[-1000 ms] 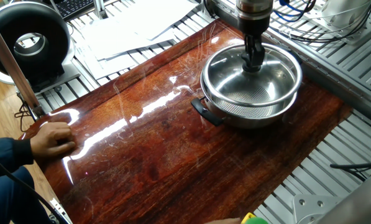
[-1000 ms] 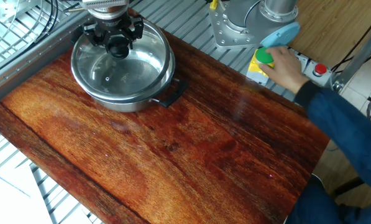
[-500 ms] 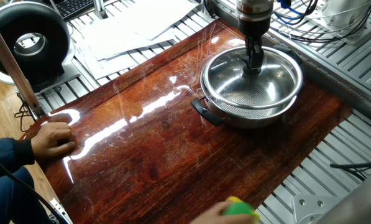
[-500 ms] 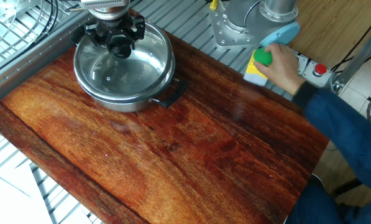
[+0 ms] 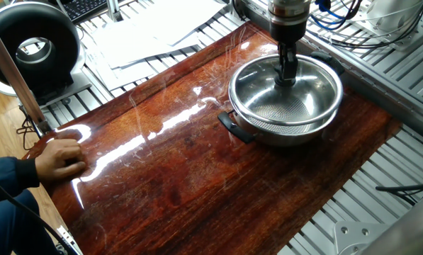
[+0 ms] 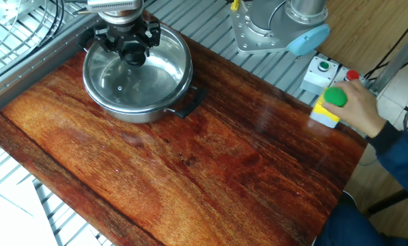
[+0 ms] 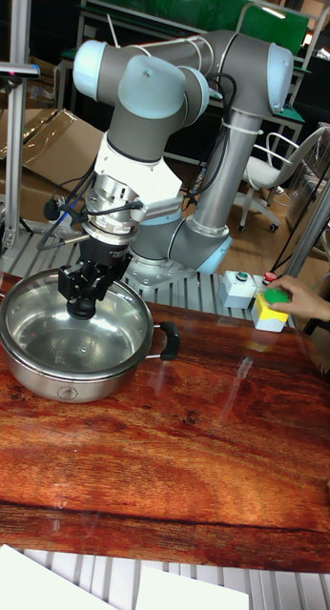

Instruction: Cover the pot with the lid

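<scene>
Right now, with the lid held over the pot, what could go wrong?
1. Jaws grip the knob of the glass lid; whether its rim sits on the pot all round is unclear, so opening now may drop or tilt it.
2. A person's hand rests on the table; a wide retreat could reach it.

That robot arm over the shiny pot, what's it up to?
The arm's claw is over the pot, which sits at one end of a wooden table. A clear glass lid is held over the pot, and the claw grips the lid's black knob. One of the person's hands rests on the table's edge, and the other hand holds a yellow box with a green button near the arm's base.
</scene>
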### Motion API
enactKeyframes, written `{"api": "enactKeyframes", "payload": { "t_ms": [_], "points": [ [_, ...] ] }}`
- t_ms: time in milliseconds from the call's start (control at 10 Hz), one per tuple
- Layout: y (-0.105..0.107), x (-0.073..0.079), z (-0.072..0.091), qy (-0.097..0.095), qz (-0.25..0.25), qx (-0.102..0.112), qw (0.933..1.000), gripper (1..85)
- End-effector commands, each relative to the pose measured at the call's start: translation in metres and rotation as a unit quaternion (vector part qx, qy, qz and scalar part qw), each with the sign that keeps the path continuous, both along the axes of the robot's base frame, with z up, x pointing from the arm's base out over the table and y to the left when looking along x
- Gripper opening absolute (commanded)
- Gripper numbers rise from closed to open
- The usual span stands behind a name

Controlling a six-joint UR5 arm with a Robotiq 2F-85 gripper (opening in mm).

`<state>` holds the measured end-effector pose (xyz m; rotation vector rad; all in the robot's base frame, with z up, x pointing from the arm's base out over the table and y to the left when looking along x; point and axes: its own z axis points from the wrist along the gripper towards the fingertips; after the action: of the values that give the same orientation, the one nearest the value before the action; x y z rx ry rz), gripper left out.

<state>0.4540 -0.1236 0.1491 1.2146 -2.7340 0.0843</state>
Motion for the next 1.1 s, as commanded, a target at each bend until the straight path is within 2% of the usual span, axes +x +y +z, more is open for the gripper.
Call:
{"api": "enactKeyframes", "payload": {
  "t_ms": [0,200,600,1000],
  "points": [
    [0.002,0.006,-0.001,-0.011,-0.003,0.004,0.9999,1.3],
    [-0.001,0.009,-0.001,-0.015,0.002,0.000,0.9999,1.3],
    [-0.003,0.005,-0.007,-0.019,0.000,0.001,0.9998,1.3],
    [-0.001,0.017,-0.006,-0.048,-0.013,0.007,0.9987,1.3]
  ]
}}
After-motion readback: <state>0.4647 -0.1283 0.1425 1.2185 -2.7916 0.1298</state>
